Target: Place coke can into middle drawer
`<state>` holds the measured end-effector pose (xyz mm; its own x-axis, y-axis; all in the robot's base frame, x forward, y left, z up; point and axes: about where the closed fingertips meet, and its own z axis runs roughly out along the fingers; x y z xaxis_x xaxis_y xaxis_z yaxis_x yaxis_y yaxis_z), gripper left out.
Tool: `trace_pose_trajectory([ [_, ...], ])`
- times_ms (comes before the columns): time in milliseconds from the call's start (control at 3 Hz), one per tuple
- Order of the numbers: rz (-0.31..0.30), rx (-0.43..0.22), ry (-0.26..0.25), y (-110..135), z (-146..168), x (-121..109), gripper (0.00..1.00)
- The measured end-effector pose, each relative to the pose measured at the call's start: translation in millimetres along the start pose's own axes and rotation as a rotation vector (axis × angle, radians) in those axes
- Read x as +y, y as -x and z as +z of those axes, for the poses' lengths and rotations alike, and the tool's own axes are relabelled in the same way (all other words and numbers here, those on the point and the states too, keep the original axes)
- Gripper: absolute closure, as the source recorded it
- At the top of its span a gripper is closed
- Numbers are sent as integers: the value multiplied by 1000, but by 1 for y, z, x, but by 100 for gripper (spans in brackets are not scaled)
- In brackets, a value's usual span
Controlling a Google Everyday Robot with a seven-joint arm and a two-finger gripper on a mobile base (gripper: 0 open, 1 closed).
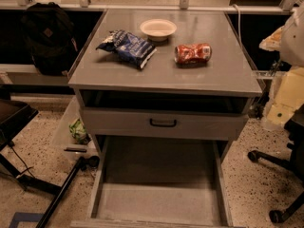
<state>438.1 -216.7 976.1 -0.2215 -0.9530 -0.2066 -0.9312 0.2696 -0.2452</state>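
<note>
The coke can (pixel 192 53), red, dented, with silver ends, lies on its side on the grey cabinet top (pixel 209 75), right of centre. The middle drawer (pixel 159 201) is pulled out low at the front; its flat grey floor holds nothing. My gripper (pixel 279 106) is at the right edge of the view, beside the cabinet's right side and above the top's level, well apart from the can. It holds nothing that I can see.
A blue chip bag (pixel 127 46) and a white bowl (pixel 158 29) lie on the top left of the can. A closed drawer front with a black handle (pixel 163 123) sits above the open drawer. A black backpack (pixel 47 37) stands left, chair legs (pixel 275 163) right.
</note>
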Motion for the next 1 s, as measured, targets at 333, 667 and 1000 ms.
trace_pose_trajectory([
  [333, 0, 0, 0, 0, 0, 0, 0],
  [667, 7, -84, -40, -2, -9, -31, 0],
  [1000, 14, -167, -75, -4, -17, -62, 0],
])
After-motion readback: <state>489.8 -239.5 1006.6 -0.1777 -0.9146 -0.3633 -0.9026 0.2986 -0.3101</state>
